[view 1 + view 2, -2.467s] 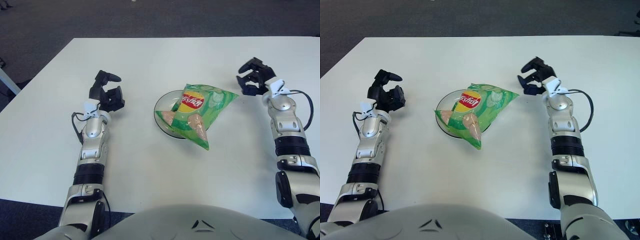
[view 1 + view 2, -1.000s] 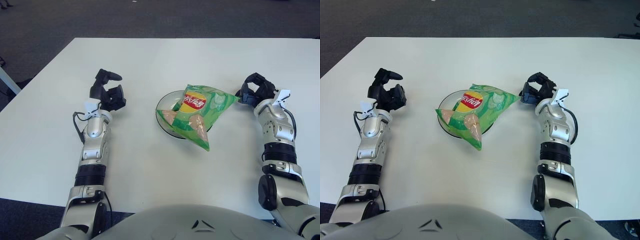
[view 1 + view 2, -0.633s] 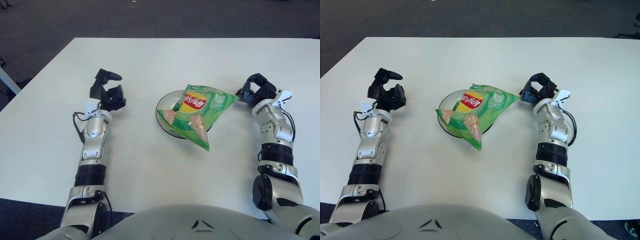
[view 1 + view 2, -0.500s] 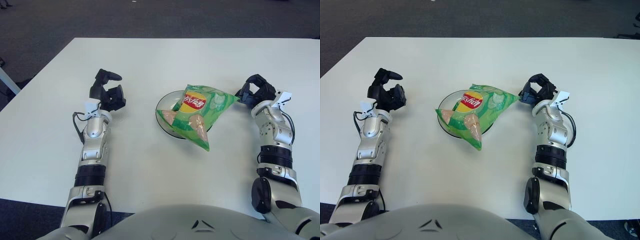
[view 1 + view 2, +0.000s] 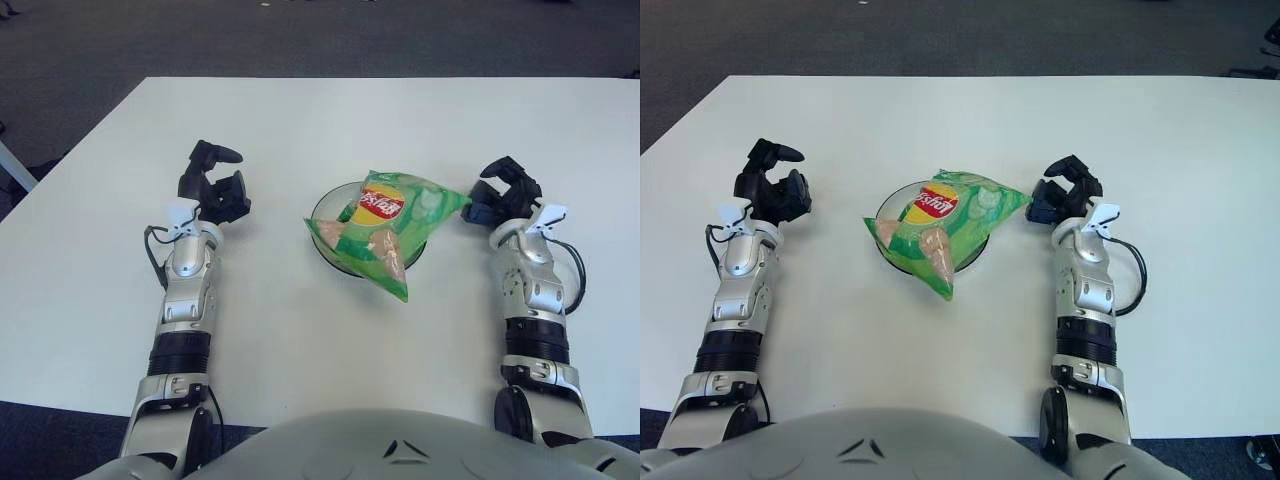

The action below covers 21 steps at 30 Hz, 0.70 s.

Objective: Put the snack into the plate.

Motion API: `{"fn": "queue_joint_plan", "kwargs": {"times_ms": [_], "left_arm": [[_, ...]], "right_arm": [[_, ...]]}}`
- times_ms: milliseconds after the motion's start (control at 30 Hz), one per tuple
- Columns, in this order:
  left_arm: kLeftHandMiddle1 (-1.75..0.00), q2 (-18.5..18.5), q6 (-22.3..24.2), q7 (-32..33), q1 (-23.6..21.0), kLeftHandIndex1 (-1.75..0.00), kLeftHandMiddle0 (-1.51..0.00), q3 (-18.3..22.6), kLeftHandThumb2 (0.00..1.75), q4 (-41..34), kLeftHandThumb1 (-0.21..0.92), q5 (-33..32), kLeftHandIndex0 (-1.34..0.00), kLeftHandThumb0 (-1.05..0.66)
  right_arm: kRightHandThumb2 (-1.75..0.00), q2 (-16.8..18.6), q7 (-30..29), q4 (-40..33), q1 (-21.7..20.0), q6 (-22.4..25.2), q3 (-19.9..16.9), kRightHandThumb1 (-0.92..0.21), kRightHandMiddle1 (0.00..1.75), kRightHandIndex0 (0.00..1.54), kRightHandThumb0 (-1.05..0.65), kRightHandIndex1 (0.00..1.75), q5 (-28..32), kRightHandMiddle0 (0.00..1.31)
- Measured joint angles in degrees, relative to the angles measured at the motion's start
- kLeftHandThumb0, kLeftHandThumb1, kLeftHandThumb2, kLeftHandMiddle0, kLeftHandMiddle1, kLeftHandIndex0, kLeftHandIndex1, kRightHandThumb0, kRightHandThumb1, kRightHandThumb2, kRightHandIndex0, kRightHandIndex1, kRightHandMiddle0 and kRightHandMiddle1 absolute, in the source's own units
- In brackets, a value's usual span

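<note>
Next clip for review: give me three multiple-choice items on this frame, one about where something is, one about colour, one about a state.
1. Where does the snack bag lie?
A. Across the plate, its lower end hanging over the rim onto the table
B. Flat on the table, apart from the plate
C. In the left hand

2. What is the bag's main colour?
A. Blue
B. Green
C. Orange

3. How is the right hand placed?
A. Lifted far above the table
B. Beside the bag's right corner
C. Under the plate

Key: 1 A, the plate's rim shows under the bag; 2 B, green with a red and yellow logo; 3 B, it sits at that corner while the left hand shows well left of the plate.
</note>
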Motion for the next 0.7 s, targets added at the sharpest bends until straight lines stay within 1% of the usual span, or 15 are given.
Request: {"fn": "queue_joint_plan", "kwargs": {"times_ms": [133,267,400,500,533,567,600,700], "left_arm": [[-1.75,-0.35,0.04,0.00,0.00,-1.75,-1.36,-0.18,1.08,-0.75,0.51,0.09,-0.46,-0.42],[-1.75,-0.65,0.04,0.00,0.08,-1.75,-1.35,-0.26,1.08,-1.11,0.51,0.09,-0.46,-0.42],[-1.75,-0.93,0.04,-0.01,0.18,-1.75,-1.35,-0.28,1.09,-1.41,0.50,0.08,-0.46,-0.42],[-1.75,-1.06,0.04,-0.02,0.22,-1.75,-1.34,-0.27,1.09,-1.62,0.50,0.07,-0.46,-0.42],[-1.75,-1.08,0.04,-0.02,0.24,-1.75,-1.34,-0.27,1.09,-1.66,0.50,0.07,-0.46,-0.42],[-1.75,-1.09,0.04,-0.02,0.27,-1.75,-1.34,-0.27,1.09,-1.71,0.50,0.07,-0.46,-0.42],[-1.75,-1.09,0.04,-0.02,0.29,-1.75,-1.34,-0.27,1.09,-1.75,0.50,0.07,-0.46,-0.42],[-1.75,-1.09,0.09,-0.04,0.39,-1.75,-1.34,-0.25,1.09,-1.97,0.50,0.04,-0.46,-0.42]], "right_arm": [[-1.75,-0.52,0.19,2.48,-0.05,-4.93,1.12,0.06,1.75,0.88,-0.01,1.75,-2.25,0.68],[-1.75,-0.92,0.91,3.87,-0.29,-8.25,1.26,0.06,1.74,0.88,-0.01,1.75,-2.49,0.69],[-1.75,-1.06,2.50,4.79,-0.54,-8.89,0.79,0.07,1.72,0.89,-0.01,1.75,-1.40,0.70],[-1.75,-0.95,3.83,4.93,-0.64,-8.24,-0.09,0.07,1.71,0.89,-0.01,1.75,0.91,0.71],[-1.70,-0.87,4.18,4.93,-0.67,-7.68,-0.40,0.03,1.72,0.98,-0.12,1.75,1.75,0.72],[-1.63,-0.68,4.58,4.91,-0.73,-6.58,-1.02,-0.04,1.73,1.13,-0.27,1.75,3.19,0.73],[-1.58,-0.48,4.95,4.82,-0.80,-5.43,-1.63,-0.09,1.73,1.21,-0.37,1.75,4.59,0.73],[-1.52,0.11,5.95,4.34,-0.91,-2.96,-3.27,-0.15,1.74,1.30,-0.48,1.75,8.30,0.73]]}}
